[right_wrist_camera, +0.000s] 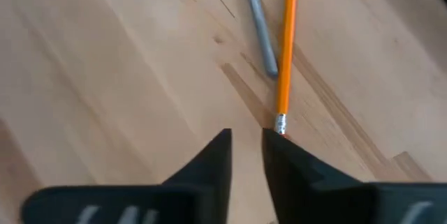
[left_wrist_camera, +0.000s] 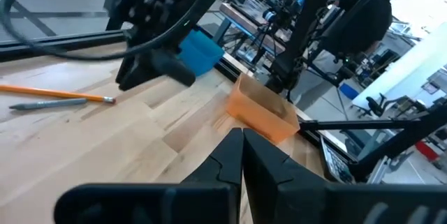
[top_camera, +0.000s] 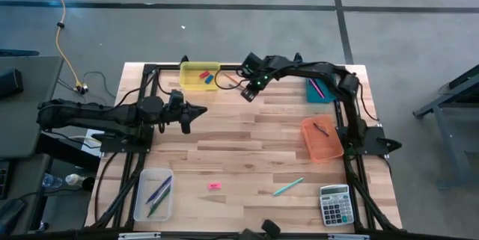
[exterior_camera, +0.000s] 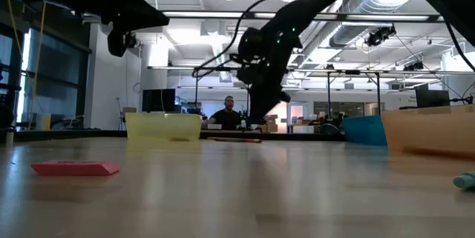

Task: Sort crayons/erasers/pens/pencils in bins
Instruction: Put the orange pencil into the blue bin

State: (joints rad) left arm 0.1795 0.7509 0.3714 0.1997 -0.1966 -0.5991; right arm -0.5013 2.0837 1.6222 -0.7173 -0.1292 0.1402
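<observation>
- A pink eraser (top_camera: 215, 186) lies loose on the wooden table (top_camera: 247, 143) near the front edge, with a teal pen (top_camera: 287, 188) beside it, both unsorted.
- The yellow bin (top_camera: 199, 75) at the back already holds red and blue erasers; the clear bin (top_camera: 153, 194), teal bin (top_camera: 320, 90) and orange bin (top_camera: 322, 138) each hold thin sticks.
- An orange pencil (right_wrist_camera: 286, 49) and a grey pencil (right_wrist_camera: 260, 23) lie loose on the wood beside the yellow bin.
- The right gripper (right_wrist_camera: 246, 147) hovers just over the orange pencil's eraser end, jaws slightly parted, holding nothing.
- The left gripper (left_wrist_camera: 242, 155) waits above mid-table, closed and empty.
- Judged from this, sorting is well under way, with four items left.
</observation>
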